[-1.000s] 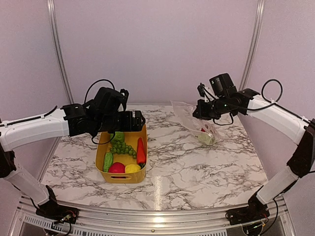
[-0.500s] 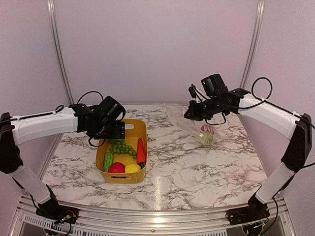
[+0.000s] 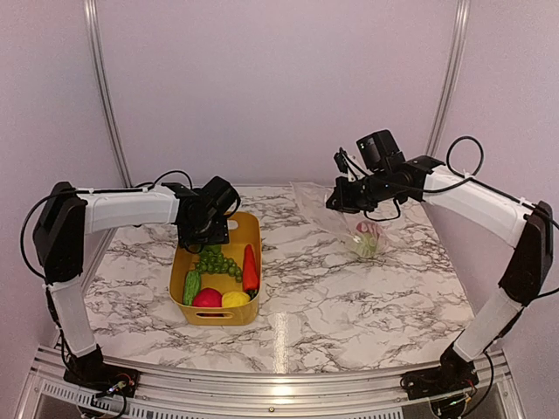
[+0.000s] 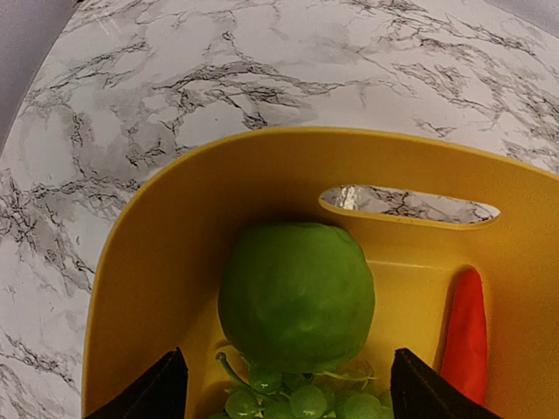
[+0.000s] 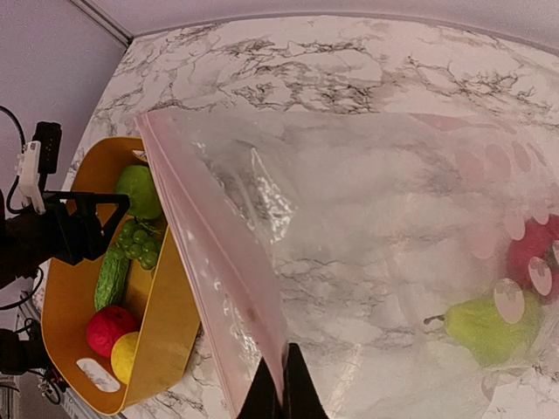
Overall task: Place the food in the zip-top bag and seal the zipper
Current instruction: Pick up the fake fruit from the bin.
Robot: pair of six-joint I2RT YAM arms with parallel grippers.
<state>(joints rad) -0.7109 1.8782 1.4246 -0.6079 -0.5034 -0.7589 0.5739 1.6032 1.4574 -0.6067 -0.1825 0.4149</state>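
Food (image 3: 218, 264) sits mostly in the yellow tub (image 3: 214, 316) as the left end effector (image 4: 293, 394) — spread wide — hovers over a green pepper (image 4: 297, 292). Right end effector (image 5: 281, 393) pinches the zip-top bag (image 5: 376, 218) aloft by its zipper (image 5: 210, 253); held one-sided, the mouth may sag shut — or the smooth pepper could slip.

2 arms: white links (image 3: 127, 209), black joints (image 3: 534, 253), looping black cables (image 3: 468, 139).

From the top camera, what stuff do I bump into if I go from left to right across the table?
cucumber → red apple → lemon → clear bag
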